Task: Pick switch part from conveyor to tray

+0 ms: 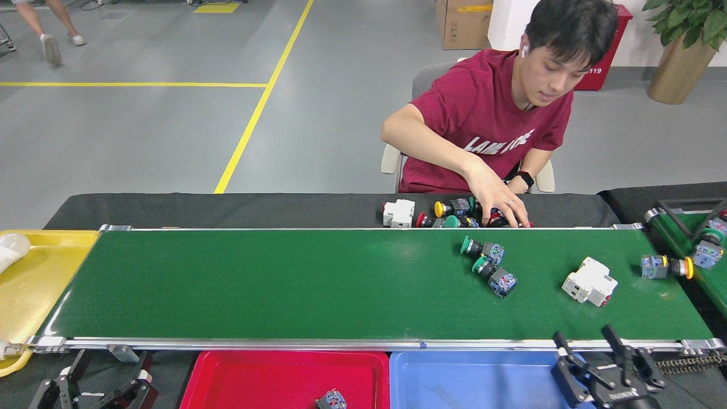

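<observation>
The conveyor fills the middle of the head view, running from nine to three o'clock. At one, behind it, a person in a red shirt sits with a hand on a cluster of buttons lying on the black table, beside a white block.

At six o'clock, just below the near rail, sit a red tray holding one switch part and a blue tray; a yellow tray lies at nine.

The right gripper hangs at five o'clock over the near rail and the blue tray, its fingers spread wide and holding nothing. The left gripper shows at seven o'clock, low at the edge, fingers apart and empty.

On the belt at two o'clock two green-capped switches lie touching. Toward three lies a white breaker, and farther right a yellow-capped switch near the belt's end.
</observation>
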Controlling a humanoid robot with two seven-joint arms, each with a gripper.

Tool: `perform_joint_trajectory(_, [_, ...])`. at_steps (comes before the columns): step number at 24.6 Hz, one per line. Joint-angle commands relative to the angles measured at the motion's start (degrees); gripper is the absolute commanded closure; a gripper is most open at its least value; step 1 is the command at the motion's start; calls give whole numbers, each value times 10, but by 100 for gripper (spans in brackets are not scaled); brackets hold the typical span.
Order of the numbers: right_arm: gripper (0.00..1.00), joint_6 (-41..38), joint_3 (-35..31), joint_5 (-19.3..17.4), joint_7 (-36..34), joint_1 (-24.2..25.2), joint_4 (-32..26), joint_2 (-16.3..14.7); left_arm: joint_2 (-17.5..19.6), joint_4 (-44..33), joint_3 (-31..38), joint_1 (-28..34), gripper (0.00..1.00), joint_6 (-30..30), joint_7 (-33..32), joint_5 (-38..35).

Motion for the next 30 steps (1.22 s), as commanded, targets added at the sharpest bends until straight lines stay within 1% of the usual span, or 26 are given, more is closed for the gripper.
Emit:
perform_joint_trajectory(1, [9, 35, 20, 11, 30, -27, 13, 8, 7, 4, -5, -19, 0, 0, 2, -13])
perform_joint_trajectory(4, [9, 48, 25, 28, 43, -60, 56, 32, 6, 17, -10, -41, 0, -1, 2, -21])
perform_joint_trajectory(6, [9, 60, 25, 34, 46, -93, 96, 47, 7, 32, -34, -65, 0, -1, 1, -23])
perform_joint_trajectory(9, [9, 74, 25, 33, 58, -137, 144, 53, 13, 53, -61, -97, 0, 1, 0, -25])
perform_joint_trajectory(11, [9, 77, 25, 34, 59, -157, 168, 59, 16, 67, -72, -119, 0, 1, 0, -25])
perform_joint_trajectory(12, [12, 77, 25, 33, 60, -162, 174, 61, 17, 72, -79, -128, 0, 1, 0, -25])
perform_joint_trajectory(13, [19, 76, 27, 33, 61, -164, 180, 61, 17, 78, -86, -138, 0, 1, 0, -25])
perform_joint_trajectory(15, [41, 69, 33, 32, 76, -165, 183, 58, 19, 86, -95, -149, 0, 1, 0, -25])
perform_joint_trajectory(16, [72, 54, 37, 31, 80, -168, 183, 57, 19, 86, -95, -150, 0, 1, 0, -27])
perform_joint_trajectory(17, [98, 42, 37, 31, 80, -170, 184, 57, 19, 86, -95, -150, 0, 1, 0, -31])
perform_joint_trajectory(22, [99, 10, 37, 26, 81, -171, 165, 57, 19, 86, -95, -150, 0, 0, 0, -41])
perform_joint_trajectory(24, [99, -13, 37, 16, 81, -166, 150, 57, 19, 85, -95, -148, 0, 0, 0, -41])
perform_joint_trajectory(27, [99, -44, 36, -12, 85, -153, 94, 50, 19, 85, -94, -143, 0, 0, 0, -41])
perform_joint_trajectory(28, [98, -69, 36, -26, 84, -142, 61, 39, 20, 84, -91, -141, 0, 1, 0, -41])
perform_joint_trajectory(30, [98, -128, 37, -45, 84, -119, 7, 25, 20, 84, -86, -136, 0, 1, 0, -40])
